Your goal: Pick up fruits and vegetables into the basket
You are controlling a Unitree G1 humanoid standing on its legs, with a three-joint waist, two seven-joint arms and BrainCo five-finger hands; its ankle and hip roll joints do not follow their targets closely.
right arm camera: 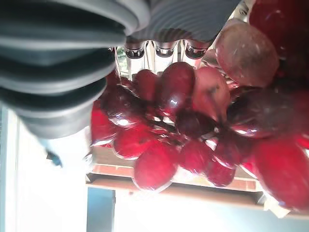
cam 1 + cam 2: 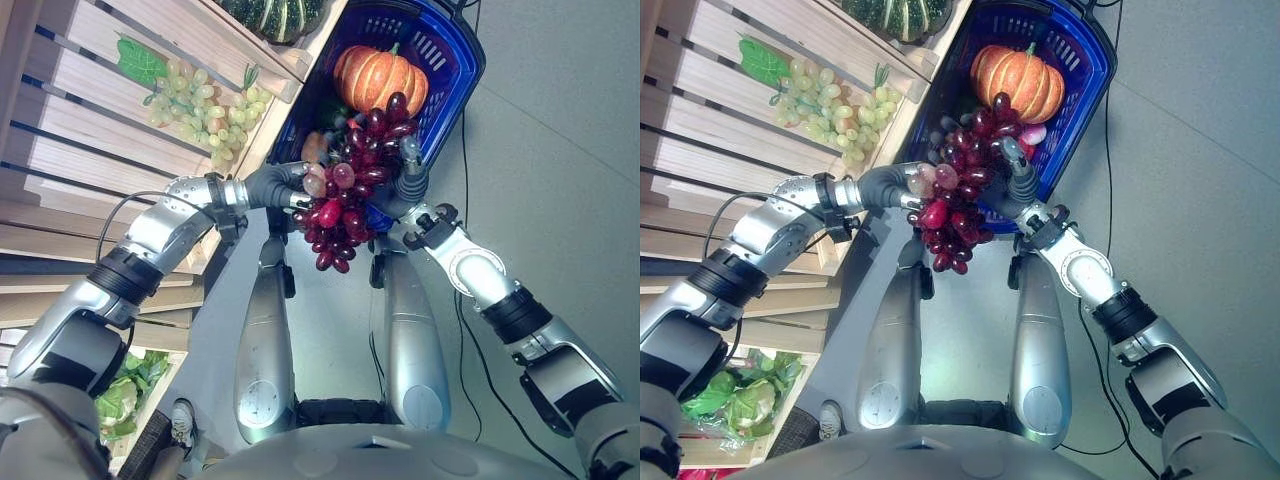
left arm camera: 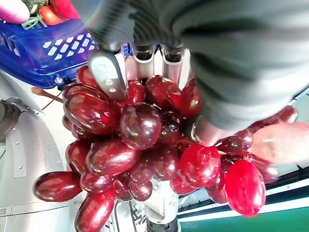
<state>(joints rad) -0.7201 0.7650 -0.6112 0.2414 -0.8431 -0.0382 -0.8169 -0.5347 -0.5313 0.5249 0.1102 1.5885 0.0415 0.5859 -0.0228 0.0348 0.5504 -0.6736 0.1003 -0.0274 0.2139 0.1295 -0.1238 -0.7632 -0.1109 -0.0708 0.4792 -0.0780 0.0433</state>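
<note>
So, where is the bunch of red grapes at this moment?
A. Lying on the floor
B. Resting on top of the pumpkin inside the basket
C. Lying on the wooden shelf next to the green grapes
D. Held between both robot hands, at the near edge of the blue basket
D: the red grapes hang between the left robot hand and the right robot hand, at the near edge of the blue basket.
</note>
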